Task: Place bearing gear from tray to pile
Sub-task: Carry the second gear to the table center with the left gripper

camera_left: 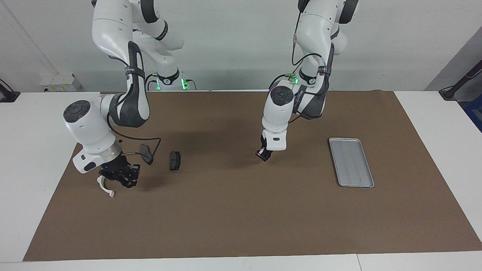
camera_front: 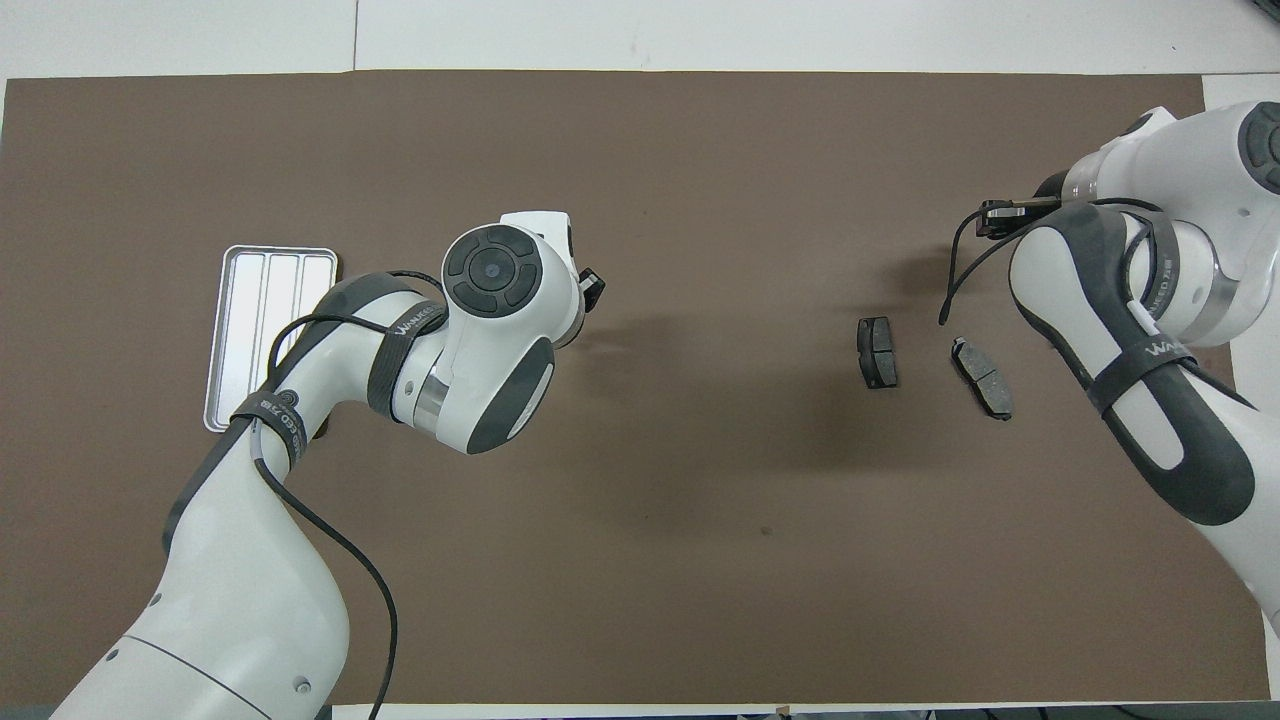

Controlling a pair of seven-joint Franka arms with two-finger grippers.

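Left hand (camera_left: 264, 154) hangs over the middle of the brown bench (camera_left: 241, 226), its tips a little apart. I cannot tell if something small sits between them. The tray (camera_left: 352, 162) lies flat toward the left arm's end. The pile is toward the right arm's end: a white arc (camera_left: 103, 187) and two dark plates (camera_left: 175, 160). Right hand (camera_left: 122, 178) hangs low by the arc; I cannot tell if it is open or closed.

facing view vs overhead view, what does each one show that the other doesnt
Facing view only: the white arc bracket by the right gripper, and the arm bases. Overhead view only: nothing new, though the dark plate toward the right arm's end shows whole there. Both: the tray, that plate, the other dark plate, and the left gripper over the bare mat.
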